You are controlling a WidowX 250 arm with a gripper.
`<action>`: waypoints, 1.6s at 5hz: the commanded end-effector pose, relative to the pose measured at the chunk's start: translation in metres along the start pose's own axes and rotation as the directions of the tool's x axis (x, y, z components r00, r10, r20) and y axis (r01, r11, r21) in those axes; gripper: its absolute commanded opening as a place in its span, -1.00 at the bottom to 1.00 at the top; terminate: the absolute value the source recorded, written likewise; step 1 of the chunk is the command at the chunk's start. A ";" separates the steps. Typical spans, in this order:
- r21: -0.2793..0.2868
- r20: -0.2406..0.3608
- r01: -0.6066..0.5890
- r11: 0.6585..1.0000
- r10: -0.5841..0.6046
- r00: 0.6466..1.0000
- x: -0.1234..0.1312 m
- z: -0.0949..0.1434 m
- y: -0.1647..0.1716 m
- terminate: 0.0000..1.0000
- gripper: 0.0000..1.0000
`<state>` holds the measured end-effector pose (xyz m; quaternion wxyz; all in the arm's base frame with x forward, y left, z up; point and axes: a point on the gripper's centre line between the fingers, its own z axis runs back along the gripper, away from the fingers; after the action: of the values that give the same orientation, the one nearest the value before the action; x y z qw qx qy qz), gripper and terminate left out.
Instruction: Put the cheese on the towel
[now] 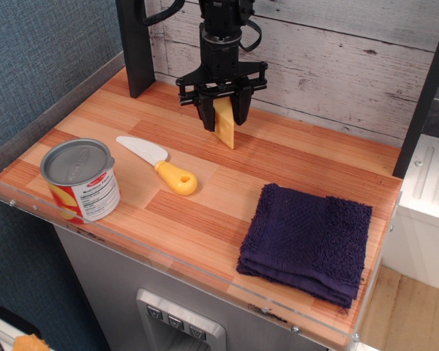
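Note:
My gripper [222,115] is at the back middle of the wooden table, pointing down, with its two black fingers shut on the cheese [224,128]. The cheese is a yellow-orange wedge standing on end between the fingers, its lower tip at or just above the table top. The towel [307,241] is a dark purple folded terry cloth lying flat at the front right of the table, well apart from the gripper and nothing on it.
A toy knife [161,165] with white blade and yellow handle lies left of centre. A tin can [80,180] stands at the front left. A black post [135,44] stands at the back left. A clear plastic rim [175,263] edges the table.

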<state>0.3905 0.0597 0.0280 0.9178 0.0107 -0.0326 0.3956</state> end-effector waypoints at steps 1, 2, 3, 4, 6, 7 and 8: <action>-0.061 0.122 0.077 0.995 -0.070 0.990 -0.012 0.061 0.011 -1.00 -1.00; -0.094 0.125 0.180 0.979 -0.167 0.978 -0.038 0.069 0.012 -1.00 -1.00; -0.147 0.124 0.313 0.938 -0.297 0.947 -0.070 0.070 0.011 -1.00 -1.00; -0.152 0.118 0.395 0.906 -0.380 0.917 -0.095 0.070 0.010 -1.00 -1.00; -0.148 0.132 0.540 0.829 -0.524 0.841 -0.141 0.069 -0.005 -1.00 -1.00; -0.160 0.110 0.604 0.781 -0.594 0.797 -0.156 0.062 -0.013 -1.00 -1.00; -0.140 0.106 0.619 0.772 -0.610 0.785 -0.167 0.054 -0.018 -1.00 -1.00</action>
<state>0.2806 -0.0836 0.0603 0.9944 -0.0420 -0.0683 0.0687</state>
